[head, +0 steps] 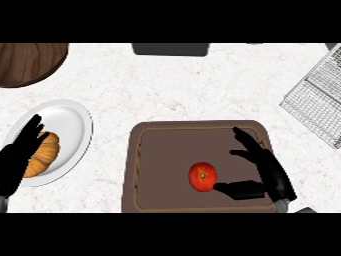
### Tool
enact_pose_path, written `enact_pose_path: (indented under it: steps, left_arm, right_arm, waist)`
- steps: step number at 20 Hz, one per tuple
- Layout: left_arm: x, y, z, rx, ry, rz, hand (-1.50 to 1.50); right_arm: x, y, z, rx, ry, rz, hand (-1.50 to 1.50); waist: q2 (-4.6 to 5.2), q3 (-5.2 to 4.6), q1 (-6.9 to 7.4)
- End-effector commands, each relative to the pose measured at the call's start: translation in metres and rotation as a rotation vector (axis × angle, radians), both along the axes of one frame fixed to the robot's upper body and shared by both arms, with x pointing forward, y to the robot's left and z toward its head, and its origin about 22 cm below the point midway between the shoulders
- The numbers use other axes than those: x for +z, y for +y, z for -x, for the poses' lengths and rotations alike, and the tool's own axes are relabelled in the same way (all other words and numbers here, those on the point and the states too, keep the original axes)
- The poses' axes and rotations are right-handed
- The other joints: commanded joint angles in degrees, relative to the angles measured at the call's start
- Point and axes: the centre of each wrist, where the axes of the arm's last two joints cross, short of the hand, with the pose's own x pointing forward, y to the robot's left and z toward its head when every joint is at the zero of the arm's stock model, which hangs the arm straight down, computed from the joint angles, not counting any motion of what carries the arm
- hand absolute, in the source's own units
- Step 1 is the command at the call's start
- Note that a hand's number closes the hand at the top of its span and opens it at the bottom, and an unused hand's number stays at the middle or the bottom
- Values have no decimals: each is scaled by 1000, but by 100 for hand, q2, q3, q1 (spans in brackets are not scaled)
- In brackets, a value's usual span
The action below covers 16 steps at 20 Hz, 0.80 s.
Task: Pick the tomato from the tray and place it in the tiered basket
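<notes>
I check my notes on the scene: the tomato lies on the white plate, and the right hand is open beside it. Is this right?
Not quite. The tomato lies on the brown tray, not on the white plate, as the head view shows. The rest holds: the right hand is open beside it.

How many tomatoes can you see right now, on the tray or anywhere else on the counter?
1. The tomato lies on the brown tray, just left of the open right hand. The left hand covers part of the plate, so something could be hidden there.
</notes>
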Motion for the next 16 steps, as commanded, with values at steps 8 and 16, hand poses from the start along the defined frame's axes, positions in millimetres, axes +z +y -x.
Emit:
enact_pose_path:
  steps: [8,16]
  left_arm:
    - [-8,10,8,49,115,-3,0]
    - [-17,7,19,55,126,-4,0]
  right_arm:
    - [100,48,-64,258,309,238,-150]
    - [134,55,-79,378,509,258,-150]
  waist:
    - [114,31,-24]
    - [103,35,-127]
